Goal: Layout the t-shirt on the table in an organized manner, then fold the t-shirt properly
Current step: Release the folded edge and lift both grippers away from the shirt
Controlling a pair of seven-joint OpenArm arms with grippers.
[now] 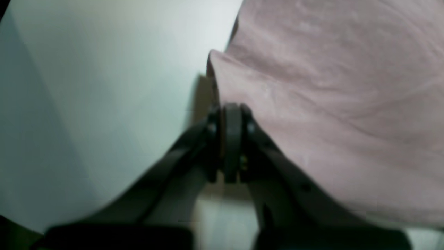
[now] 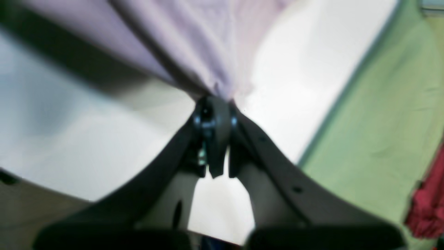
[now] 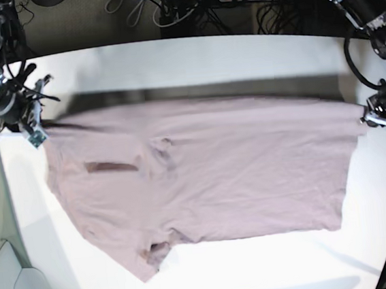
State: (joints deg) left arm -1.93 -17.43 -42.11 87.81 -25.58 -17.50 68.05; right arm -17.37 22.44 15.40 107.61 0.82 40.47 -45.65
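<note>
The t-shirt [image 3: 204, 184] lies spread across the white surface [image 3: 192, 62], stretched between both arms along its far edge. The left tool [image 1: 231, 114] is clamped on one corner, the right tool [image 2: 215, 107] on the opposite one. The cloth looks light, soft and wrinkly, best pinched at hems and corners. Cables [image 3: 187, 8] clutter the floor beyond the far edge.

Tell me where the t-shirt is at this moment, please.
In the base view the t-shirt is stretched across the middle of the table, pinched at its ends by the right gripper and left gripper.
</note>
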